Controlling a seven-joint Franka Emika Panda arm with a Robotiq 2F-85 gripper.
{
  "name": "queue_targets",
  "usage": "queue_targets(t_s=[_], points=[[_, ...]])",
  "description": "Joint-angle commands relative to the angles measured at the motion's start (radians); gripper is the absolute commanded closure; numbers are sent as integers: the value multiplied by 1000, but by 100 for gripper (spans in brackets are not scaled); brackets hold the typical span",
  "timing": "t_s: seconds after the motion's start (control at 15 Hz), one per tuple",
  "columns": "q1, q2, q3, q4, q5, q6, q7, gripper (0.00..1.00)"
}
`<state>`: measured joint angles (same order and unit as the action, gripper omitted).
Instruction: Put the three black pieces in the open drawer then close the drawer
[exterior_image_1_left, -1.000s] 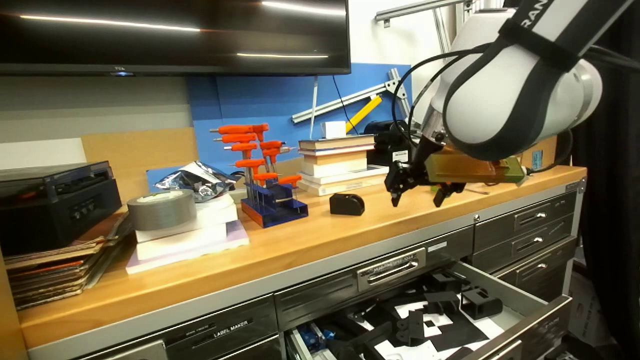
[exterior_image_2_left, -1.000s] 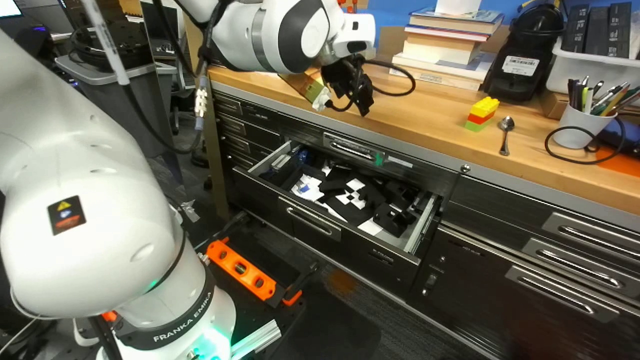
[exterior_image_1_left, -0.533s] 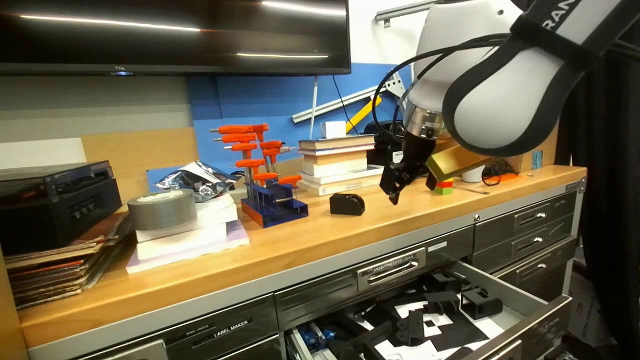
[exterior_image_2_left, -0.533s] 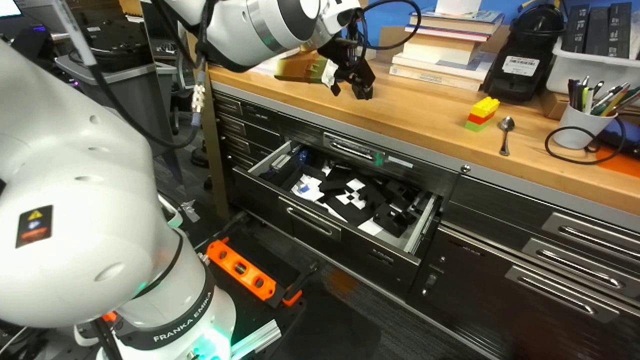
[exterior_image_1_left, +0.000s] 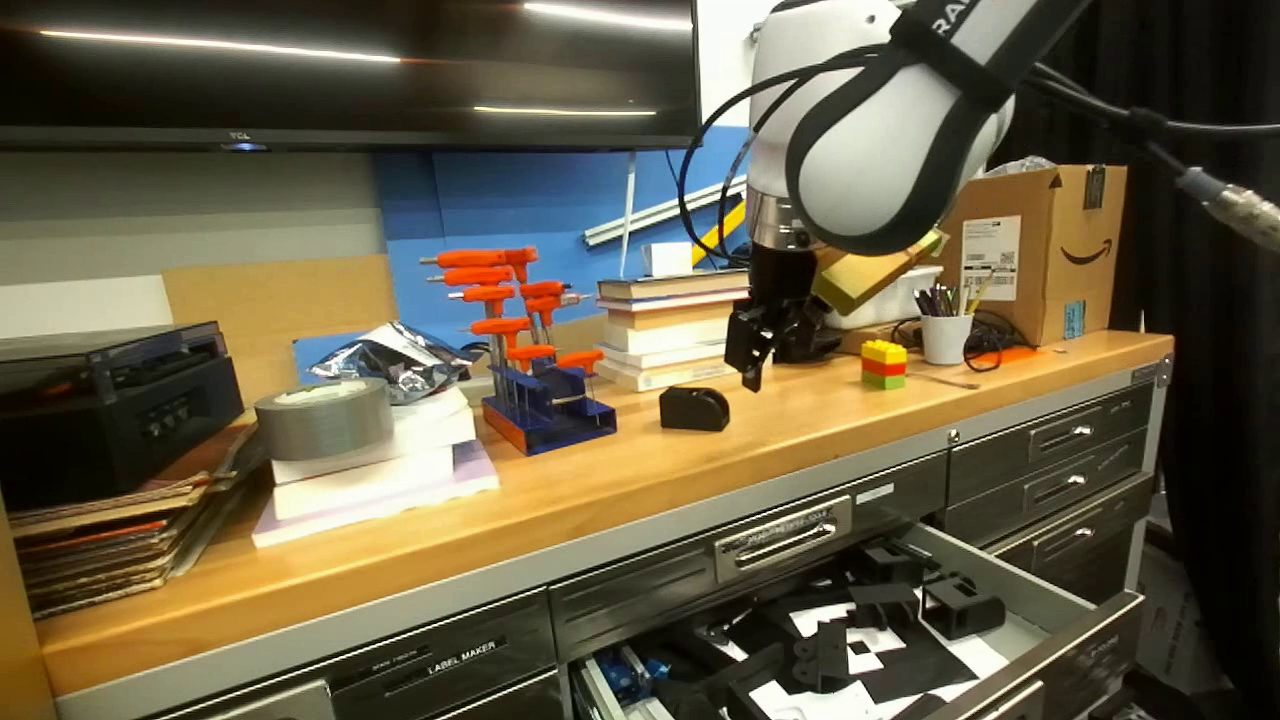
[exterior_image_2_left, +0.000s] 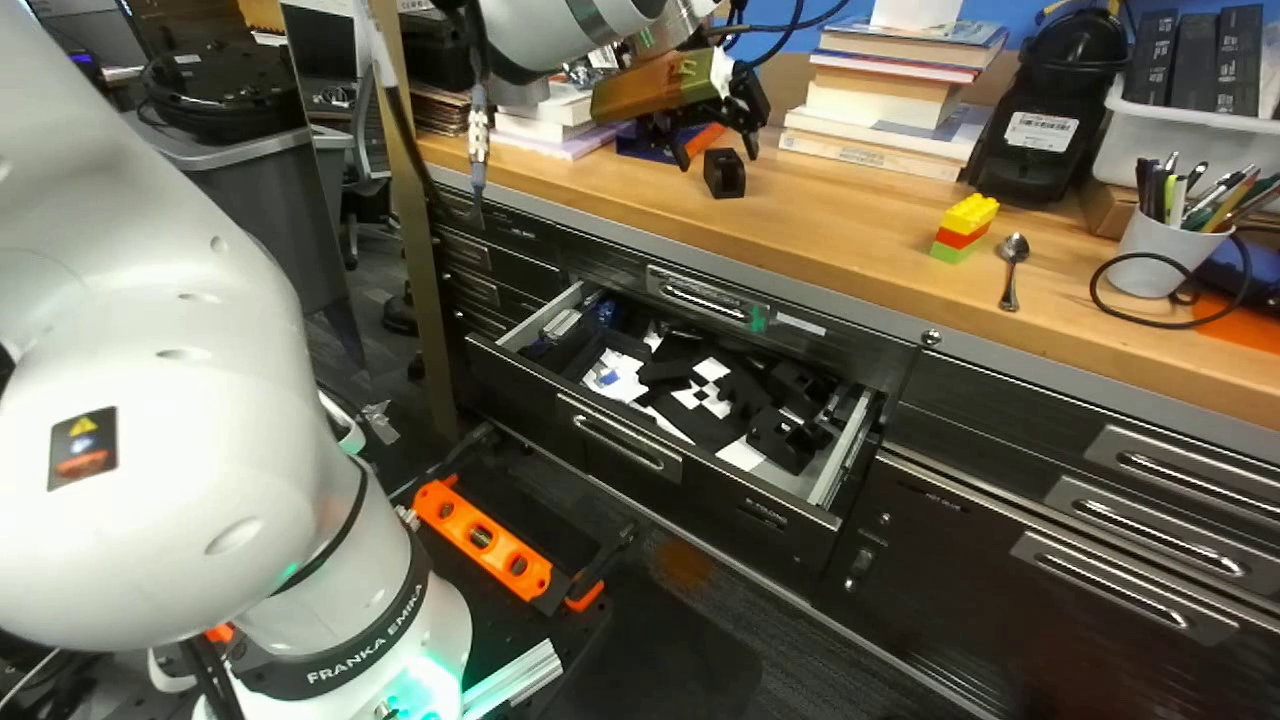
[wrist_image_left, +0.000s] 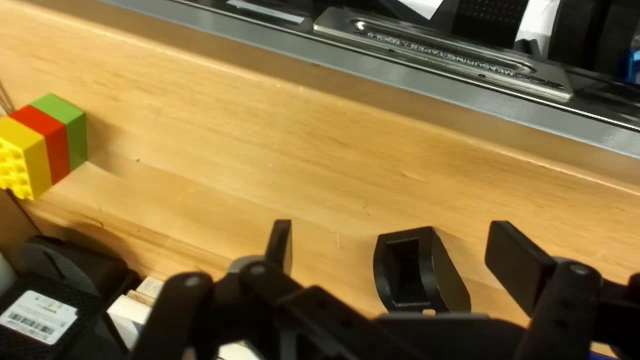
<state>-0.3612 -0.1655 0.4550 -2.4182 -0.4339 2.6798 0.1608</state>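
Note:
One low, rounded black piece (exterior_image_1_left: 694, 409) stands on the wooden countertop; it also shows in an exterior view (exterior_image_2_left: 724, 173) and in the wrist view (wrist_image_left: 425, 275). My gripper (wrist_image_left: 391, 227) is open and empty, its fingers apart on either side of the piece in the wrist view. In both exterior views the gripper (exterior_image_1_left: 775, 362) (exterior_image_2_left: 717, 152) is above the counter near the piece, not touching it. The wide grey drawer (exterior_image_2_left: 630, 435) (exterior_image_1_left: 1060, 648) is pulled open. Several black pieces lie in it, including a chunky one (exterior_image_1_left: 962, 606); I cannot tell which belong to the three.
A blue block with orange-red uprights (exterior_image_1_left: 550, 410) stands beside the black piece. A book stack (exterior_image_1_left: 675, 330) is behind. A yellow, red and green block (exterior_image_1_left: 884, 365) and a spoon (exterior_image_2_left: 1012, 270) are along the counter. A closed drawer's handle (wrist_image_left: 445, 52) sits above the open drawer.
The arm has swung along the counter toward the black piece and the gripper has turned to point more downward. The fingers stay open. The piece and drawer have not moved.

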Motion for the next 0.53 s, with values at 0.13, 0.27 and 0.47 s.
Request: queue_targets(t_s=[0.13, 0.27, 0.47], points=[[247, 203, -208, 280, 20, -192, -212, 0], [300, 254, -251, 355, 46, -239, -303, 0], [348, 321, -289, 447, 69, -300, -417, 0]])
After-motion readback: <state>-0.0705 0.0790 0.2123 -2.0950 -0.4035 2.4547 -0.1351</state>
